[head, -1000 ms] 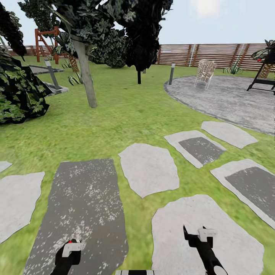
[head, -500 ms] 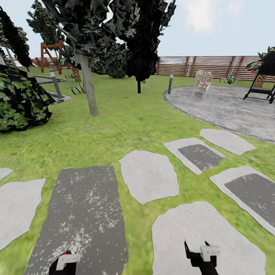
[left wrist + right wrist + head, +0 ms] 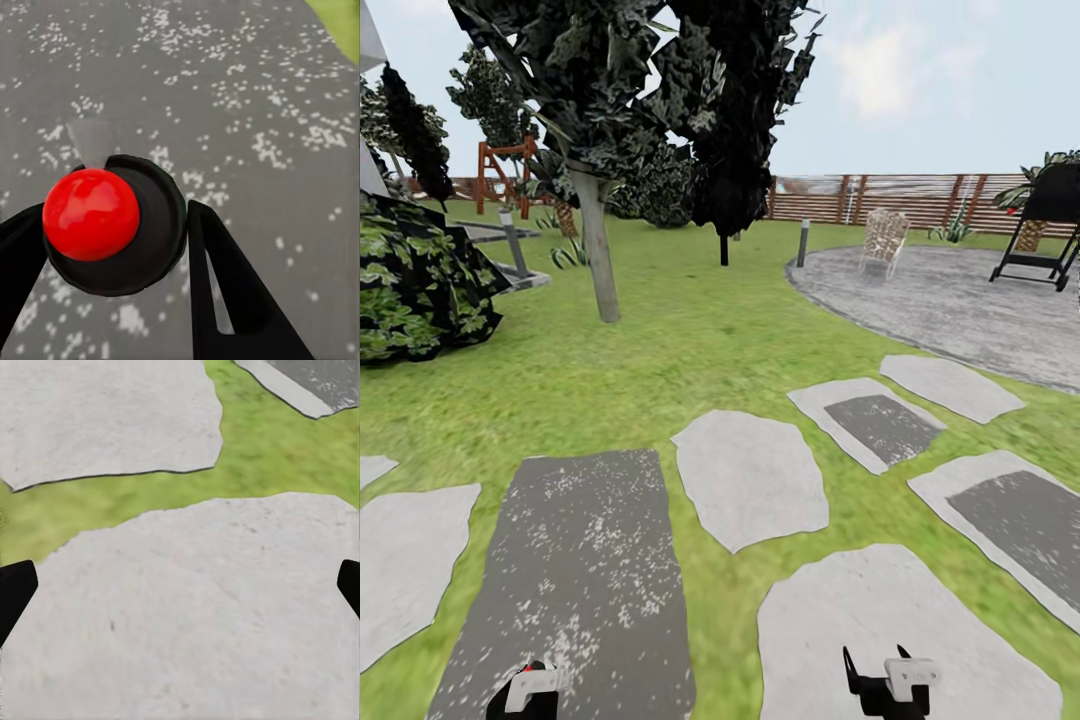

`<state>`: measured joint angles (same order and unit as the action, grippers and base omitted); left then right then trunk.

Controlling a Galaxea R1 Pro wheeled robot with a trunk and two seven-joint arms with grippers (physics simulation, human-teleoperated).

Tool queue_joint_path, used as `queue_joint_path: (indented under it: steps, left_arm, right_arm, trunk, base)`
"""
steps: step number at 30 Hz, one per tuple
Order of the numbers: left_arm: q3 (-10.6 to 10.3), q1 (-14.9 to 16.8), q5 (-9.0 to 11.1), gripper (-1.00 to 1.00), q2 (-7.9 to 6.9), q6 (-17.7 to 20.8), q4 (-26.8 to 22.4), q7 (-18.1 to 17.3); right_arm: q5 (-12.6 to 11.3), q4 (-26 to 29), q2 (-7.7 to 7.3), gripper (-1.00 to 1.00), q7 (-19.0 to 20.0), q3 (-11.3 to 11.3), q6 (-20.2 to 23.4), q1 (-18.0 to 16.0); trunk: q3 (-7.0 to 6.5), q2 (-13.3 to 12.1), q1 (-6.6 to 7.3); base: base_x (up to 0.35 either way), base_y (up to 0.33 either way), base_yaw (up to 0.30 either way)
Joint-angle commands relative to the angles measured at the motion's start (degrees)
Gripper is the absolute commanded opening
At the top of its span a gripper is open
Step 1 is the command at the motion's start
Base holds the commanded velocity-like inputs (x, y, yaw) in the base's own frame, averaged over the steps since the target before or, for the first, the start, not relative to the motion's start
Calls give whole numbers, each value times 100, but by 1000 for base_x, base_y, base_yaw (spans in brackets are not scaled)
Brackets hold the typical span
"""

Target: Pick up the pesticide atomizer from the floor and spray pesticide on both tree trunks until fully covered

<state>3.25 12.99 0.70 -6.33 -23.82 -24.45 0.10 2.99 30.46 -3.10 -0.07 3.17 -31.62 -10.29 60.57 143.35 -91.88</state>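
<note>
Tree trunk [image 3: 598, 262] rises w/ open lawn [image 3: 690, 330] around.

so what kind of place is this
A back garden, by the look of it: a green lawn crossed by flat stepping stones, a brown slatted wooden fence along the far edge, and a tree with a pale grey-brown trunk under a dark leafy crown.
</note>
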Motion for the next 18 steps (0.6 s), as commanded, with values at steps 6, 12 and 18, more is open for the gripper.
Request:
queue_joint_path:
  steps: [6,12,18]
  left_arm:
    - [0,1,0,-100,0,-1,1,-1]
    - [0,0,0,-100,0,0,2,-1]
    - [0,2,-7,-100,0,-6,2,-1]
  right_arm:
    - [1,-5,-11,100,13,6,5,0]
    - [0,-13,-12,100,15,4,6,0]
    - [-3,-15,-7,100,-8,4,5,0]
  trunk:
    - [-134,-8,15]
    - [-250,-172,108]
    - [-358,-412,240]
  base:
    - [0,0,0]
    - [0,0,0]
    - [0,0,0]
